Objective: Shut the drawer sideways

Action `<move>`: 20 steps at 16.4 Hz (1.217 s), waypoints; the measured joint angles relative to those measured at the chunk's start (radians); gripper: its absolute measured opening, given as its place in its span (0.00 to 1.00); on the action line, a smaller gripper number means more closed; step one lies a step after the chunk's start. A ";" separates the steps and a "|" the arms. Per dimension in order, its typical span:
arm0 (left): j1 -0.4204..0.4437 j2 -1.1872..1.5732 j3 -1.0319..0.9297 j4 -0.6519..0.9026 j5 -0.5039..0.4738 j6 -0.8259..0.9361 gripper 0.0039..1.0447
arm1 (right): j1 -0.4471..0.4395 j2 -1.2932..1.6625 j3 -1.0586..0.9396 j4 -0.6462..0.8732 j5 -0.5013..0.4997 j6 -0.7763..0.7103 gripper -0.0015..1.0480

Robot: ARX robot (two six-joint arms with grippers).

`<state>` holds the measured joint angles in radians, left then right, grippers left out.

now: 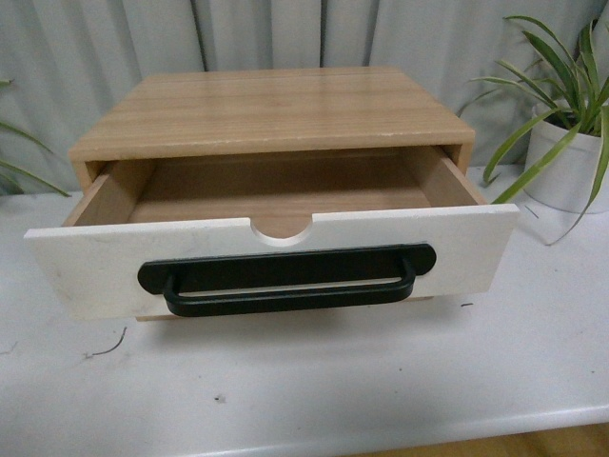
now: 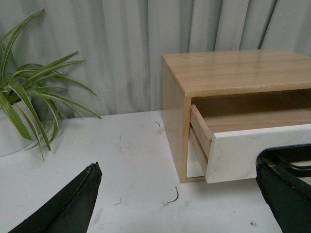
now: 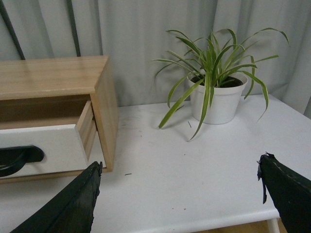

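Observation:
The drawer (image 1: 86,262) stands pulled out of a light wood cabinet (image 1: 276,109) on the white table. Its white front has a long black bar handle (image 1: 285,278) and a semicircular notch (image 1: 282,232) in the top edge; its wood-lined inside looks empty. Neither arm shows in the front view. My left gripper (image 2: 177,167) is open and empty, off the cabinet's left side, where the drawer (image 2: 233,153) juts out. My right gripper (image 3: 179,165) is open and empty, off the cabinet's right side, near the drawer (image 3: 53,148).
A potted spider plant (image 1: 571,143) in a white pot stands right of the cabinet; it also shows in the right wrist view (image 3: 218,94). Another plant (image 2: 29,107) stands left. Grey curtains hang behind. The table's front edge (image 1: 400,433) runs close before the drawer.

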<state>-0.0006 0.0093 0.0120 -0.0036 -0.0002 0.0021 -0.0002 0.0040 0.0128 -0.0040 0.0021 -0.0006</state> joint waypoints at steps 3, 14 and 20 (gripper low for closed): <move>0.000 0.000 0.000 0.000 0.000 0.000 0.94 | 0.000 0.000 0.000 0.000 0.000 0.000 0.94; 0.000 0.000 0.000 0.000 0.000 0.000 0.94 | 0.000 0.000 0.000 0.000 0.000 0.000 0.94; 0.000 0.000 0.000 0.000 0.000 0.000 0.94 | 0.000 0.000 0.000 0.000 0.000 0.000 0.94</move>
<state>-0.0006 0.0093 0.0120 -0.0036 -0.0002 0.0021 -0.0002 0.0040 0.0128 -0.0040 0.0021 -0.0002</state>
